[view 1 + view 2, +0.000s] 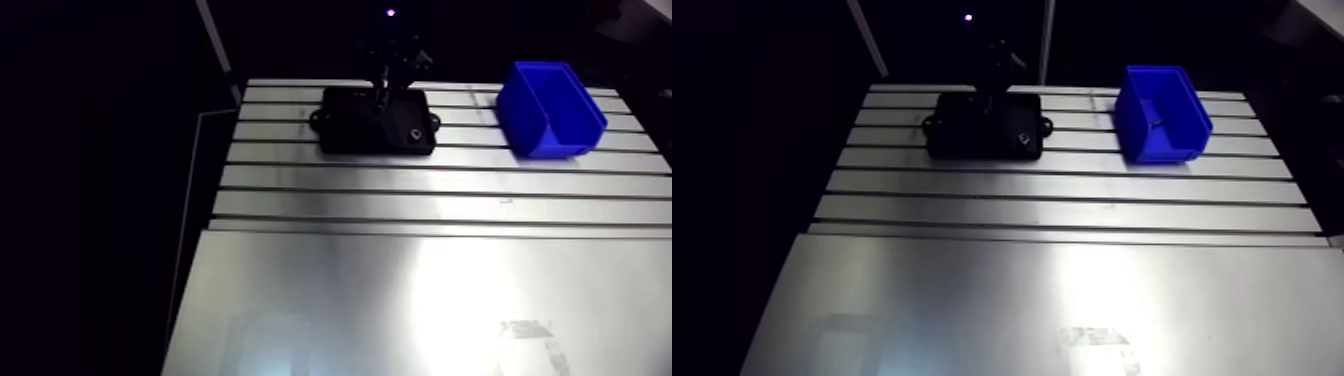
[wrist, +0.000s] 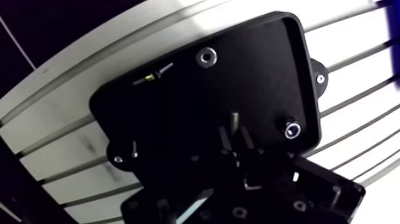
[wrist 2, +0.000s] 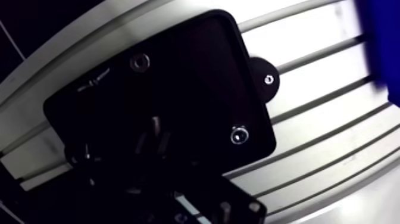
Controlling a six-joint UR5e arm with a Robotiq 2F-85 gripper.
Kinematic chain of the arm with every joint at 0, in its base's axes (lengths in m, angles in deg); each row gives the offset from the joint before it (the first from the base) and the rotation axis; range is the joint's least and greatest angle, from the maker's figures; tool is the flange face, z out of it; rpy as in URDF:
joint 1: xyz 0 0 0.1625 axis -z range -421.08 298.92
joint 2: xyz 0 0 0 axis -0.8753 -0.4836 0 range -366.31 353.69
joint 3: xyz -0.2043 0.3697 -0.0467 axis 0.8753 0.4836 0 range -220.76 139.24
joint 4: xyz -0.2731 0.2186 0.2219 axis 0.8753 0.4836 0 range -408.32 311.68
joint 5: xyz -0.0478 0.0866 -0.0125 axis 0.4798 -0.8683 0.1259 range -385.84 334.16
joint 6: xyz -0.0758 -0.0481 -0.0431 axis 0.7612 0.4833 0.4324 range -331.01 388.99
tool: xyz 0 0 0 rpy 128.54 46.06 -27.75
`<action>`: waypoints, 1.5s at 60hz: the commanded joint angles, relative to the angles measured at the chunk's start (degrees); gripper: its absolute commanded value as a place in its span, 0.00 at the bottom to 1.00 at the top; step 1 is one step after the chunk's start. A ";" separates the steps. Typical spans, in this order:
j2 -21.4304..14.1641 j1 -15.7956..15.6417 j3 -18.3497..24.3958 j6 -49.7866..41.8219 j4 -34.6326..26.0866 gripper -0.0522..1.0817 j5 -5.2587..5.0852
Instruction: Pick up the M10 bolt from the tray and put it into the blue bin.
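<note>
The gripper [image 2: 235, 142] is hanging low over the tray [image 2: 178, 113], dark on dark — I cannot tell whether it is parted or closed. A pale shank, probably the M10 bolt [image 2: 235, 121], is showing inside the tray just ahead of it. Being steel, it is likely stiff, weighty and slick — pinching across the shank seems safest. The blue bin [image 1: 550, 112] is sitting well apart from the tray.

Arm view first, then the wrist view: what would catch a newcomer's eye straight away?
The bright blue bin stands out most, set on the slotted table well to one side of everything else. Next comes the black tray towards the table's far edge, with the gripper hanging over it. In the wrist view a shiny round piece and another glint inside the tray.
</note>
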 commanded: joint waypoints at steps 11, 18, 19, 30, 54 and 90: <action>-6.14 0.18 2.67 16.29 -6.19 0.97 1.90; -7.42 0.37 3.49 21.05 -8.83 0.97 2.06; -8.03 0.45 3.68 23.42 -9.64 0.97 2.00; -10.35 2.00 6.35 38.67 -15.59 0.97 1.83; -11.95 6.90 10.96 66.58 -21.44 0.99 1.91; -12.37 13.24 9.30 109.89 -23.33 0.99 6.72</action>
